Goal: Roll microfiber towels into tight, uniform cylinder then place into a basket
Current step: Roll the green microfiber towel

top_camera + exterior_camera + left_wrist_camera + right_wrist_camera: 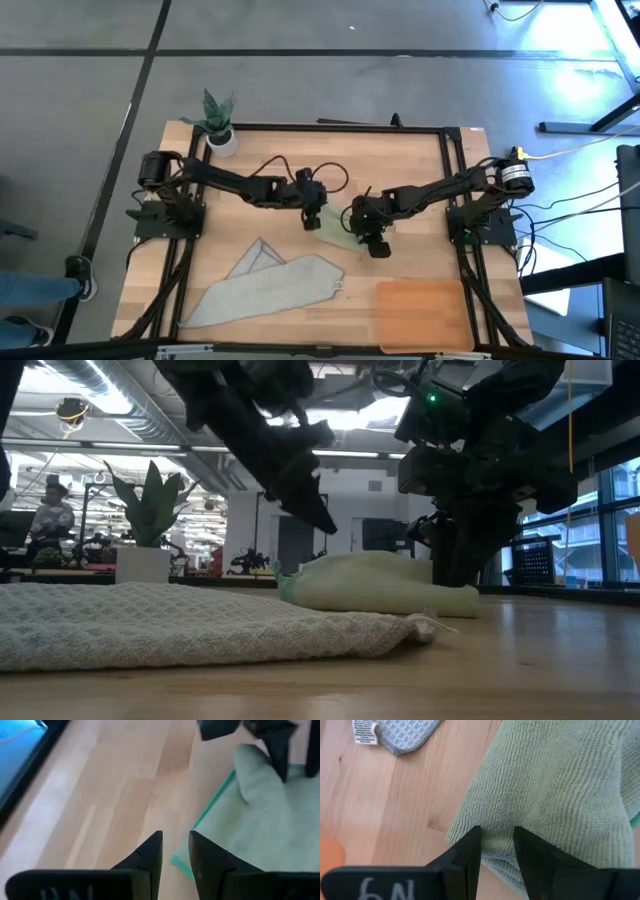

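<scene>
1. Only the high view shows the whole basket (422, 312), lower right on the worktop (400, 170).
2. Green towel (338, 229) lies mid-frame under the right gripper (377, 246), fingers slightly apart.
3. Left gripper (313, 219), fingers apart, hovers beside its edge.
4. Grey towel (265, 287) lies lower left.

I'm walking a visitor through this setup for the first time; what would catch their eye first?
Probably the two dark arms meeting at mid-table over the sage green towel: the right gripper is pressed down on its bundled edge, while the left gripper hovers by its opposite edge, holding nothing. Next, the grey towel spread flat near the front edge, and the orange-brown basket at the front right corner.
</scene>
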